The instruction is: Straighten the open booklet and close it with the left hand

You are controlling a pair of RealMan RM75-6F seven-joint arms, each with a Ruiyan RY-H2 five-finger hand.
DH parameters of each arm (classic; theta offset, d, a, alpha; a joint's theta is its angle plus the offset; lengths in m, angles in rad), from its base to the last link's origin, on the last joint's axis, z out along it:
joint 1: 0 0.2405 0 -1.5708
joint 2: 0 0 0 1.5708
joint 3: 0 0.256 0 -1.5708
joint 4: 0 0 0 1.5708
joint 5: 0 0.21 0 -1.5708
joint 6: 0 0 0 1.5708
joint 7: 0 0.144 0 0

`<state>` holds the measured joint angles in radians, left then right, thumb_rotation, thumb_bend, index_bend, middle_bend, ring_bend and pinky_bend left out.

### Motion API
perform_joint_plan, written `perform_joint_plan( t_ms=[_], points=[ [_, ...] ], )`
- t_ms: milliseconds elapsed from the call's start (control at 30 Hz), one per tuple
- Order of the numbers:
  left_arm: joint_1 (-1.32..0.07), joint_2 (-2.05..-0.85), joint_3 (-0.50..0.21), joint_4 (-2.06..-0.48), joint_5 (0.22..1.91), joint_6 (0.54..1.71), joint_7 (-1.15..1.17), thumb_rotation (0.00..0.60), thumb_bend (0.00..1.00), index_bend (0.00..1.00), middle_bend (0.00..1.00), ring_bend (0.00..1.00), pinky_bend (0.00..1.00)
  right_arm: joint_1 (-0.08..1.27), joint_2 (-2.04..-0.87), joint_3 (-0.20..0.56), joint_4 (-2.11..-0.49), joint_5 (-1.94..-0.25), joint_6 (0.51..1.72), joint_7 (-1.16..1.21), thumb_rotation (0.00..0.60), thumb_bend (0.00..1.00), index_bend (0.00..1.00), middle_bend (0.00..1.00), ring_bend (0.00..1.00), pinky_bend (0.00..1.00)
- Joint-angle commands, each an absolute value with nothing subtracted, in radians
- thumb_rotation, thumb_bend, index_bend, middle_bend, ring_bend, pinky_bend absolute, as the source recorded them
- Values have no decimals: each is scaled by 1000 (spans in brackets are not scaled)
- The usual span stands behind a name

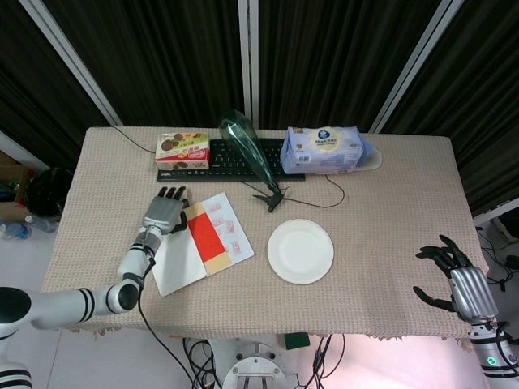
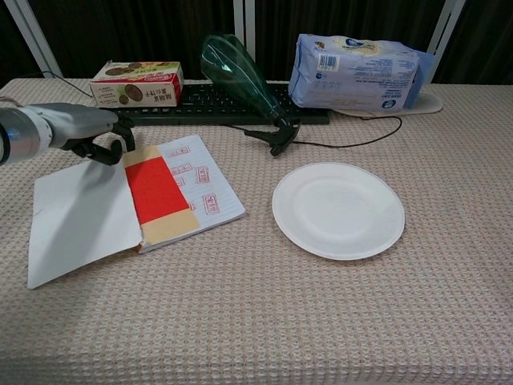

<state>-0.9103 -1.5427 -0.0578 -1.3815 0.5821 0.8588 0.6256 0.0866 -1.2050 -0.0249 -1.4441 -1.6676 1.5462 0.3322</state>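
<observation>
Dark curtains [image 1: 162, 57] hang behind the beige-clothed table [image 1: 389, 211]; pale floor [image 1: 32, 267] below.

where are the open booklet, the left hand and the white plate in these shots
open booklet [image 2: 188, 187], chest view, on the stamped right-hand page
left hand [image 1: 165, 212], head view, on the back of the hand above the fingers
white plate [image 2: 337, 210], chest view, on the bare middle of the plate

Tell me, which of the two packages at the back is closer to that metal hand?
The red cookie box, just beyond the left hand. The blue tissue pack lies further right, past the green bottle.
</observation>
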Motion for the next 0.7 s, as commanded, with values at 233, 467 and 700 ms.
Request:
perform_joint_plan(
  t_ms=[233,467,700],
  points=[
    [-902,-1534,-56,-1404,610,894,631,276,695,259,0,0,42,87,-1204,-25,-1446,-1669,1547,331,600,154,344,249,62,225],
    [-849,-1471,-59,-1496,747,1000,576,260,594,196,0,0,42,90,-1201,-21,-1449,-1670,1549,329,600,154,344,249,62,225],
    [-787,-1380,1,-1665,937,1056,533,263,205,162,0,0,42,101,-1198,-13,-1456,-1670,1541,322,600,154,344,249,62,224]
  ],
)
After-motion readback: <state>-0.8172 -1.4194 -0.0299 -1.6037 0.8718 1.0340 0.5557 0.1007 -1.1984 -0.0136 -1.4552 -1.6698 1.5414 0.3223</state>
